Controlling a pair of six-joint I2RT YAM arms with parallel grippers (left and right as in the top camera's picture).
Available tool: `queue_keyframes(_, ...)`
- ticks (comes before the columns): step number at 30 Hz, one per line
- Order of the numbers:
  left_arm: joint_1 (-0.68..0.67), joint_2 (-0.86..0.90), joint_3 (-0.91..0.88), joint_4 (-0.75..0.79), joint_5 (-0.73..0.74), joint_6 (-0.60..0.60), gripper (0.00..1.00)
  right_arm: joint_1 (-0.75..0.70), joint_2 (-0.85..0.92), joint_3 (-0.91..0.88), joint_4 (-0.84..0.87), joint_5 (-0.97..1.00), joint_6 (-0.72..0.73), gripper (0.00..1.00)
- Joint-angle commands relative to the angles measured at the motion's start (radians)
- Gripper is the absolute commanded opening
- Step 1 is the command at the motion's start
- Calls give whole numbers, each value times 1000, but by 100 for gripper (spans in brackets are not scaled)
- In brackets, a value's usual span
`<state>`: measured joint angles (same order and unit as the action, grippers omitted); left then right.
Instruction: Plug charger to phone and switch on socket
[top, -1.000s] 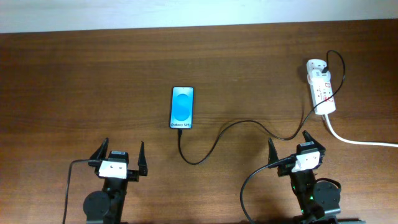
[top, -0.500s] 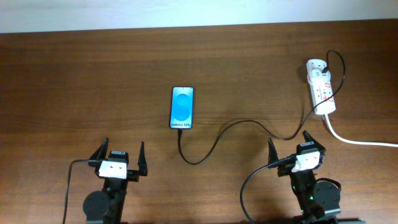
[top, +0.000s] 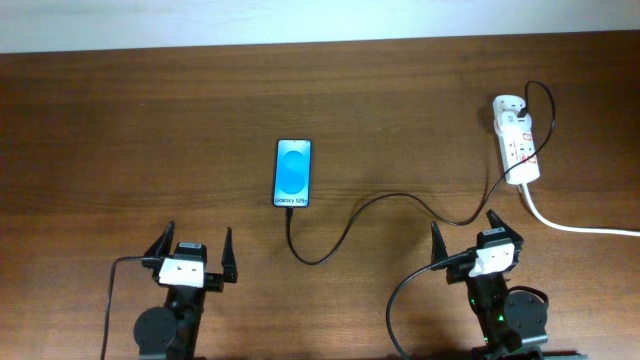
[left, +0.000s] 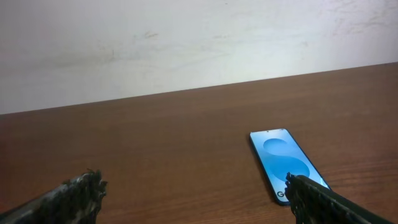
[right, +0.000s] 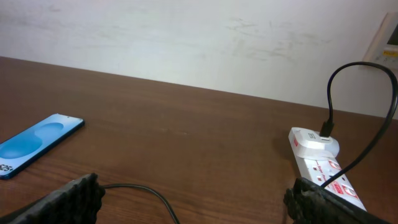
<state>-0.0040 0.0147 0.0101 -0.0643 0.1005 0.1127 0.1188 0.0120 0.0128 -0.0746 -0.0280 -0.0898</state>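
Note:
The phone (top: 293, 172) lies flat mid-table, its blue screen lit, and shows in the left wrist view (left: 287, 163) and right wrist view (right: 36, 142). The black charger cable (top: 352, 222) runs from the phone's near end in a loop across the table to the white socket strip (top: 517, 138), where it enters a white adapter (right: 313, 140). My left gripper (top: 190, 255) is open and empty, near the front edge, below-left of the phone. My right gripper (top: 465, 238) is open and empty, over the cable, in front of the strip (right: 323, 168).
The strip's thick white cord (top: 580, 226) runs off to the right edge. A pale wall (left: 186, 43) borders the table's far side. Each arm's own black cable trails near the front edge.

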Motion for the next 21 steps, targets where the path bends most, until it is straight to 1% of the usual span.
queue_keyframes(1, 5, -10, -1, -8, -3, 16, 99, 5, -9, -7, 31, 12, -7, 98)
queue_keyframes(6, 5, -10, -1, -8, -3, 16, 99, 5, -6, 5, 47, 21, -2, 98)
queue_keyframes(8, 5, -10, -1, -8, -3, 16, 99, 4, 11, 35, 37, 22, 21, 98)
queue_keyframes(10, 5, -10, -1, -8, -3, 16, 99, 4, 68, 103, -6, 22, 21, 98)
queue_keyframes(12, 5, -10, -1, -8, -3, 16, 99, 4, 154, 180, -36, 22, 21, 98)
queue_keyframes(16, 5, -10, -1, -8, -3, 16, 99, 4, 454, 430, -120, 20, 21, 98)
queue_keyframes(19, 5, -10, -1, -8, -3, 16, 99, 3, 644, 594, -196, 21, 20, 98)
queue_keyframes(21, 5, -10, -1, -8, -3, 16, 99, 3, 752, 673, -209, 21, 21, 98)
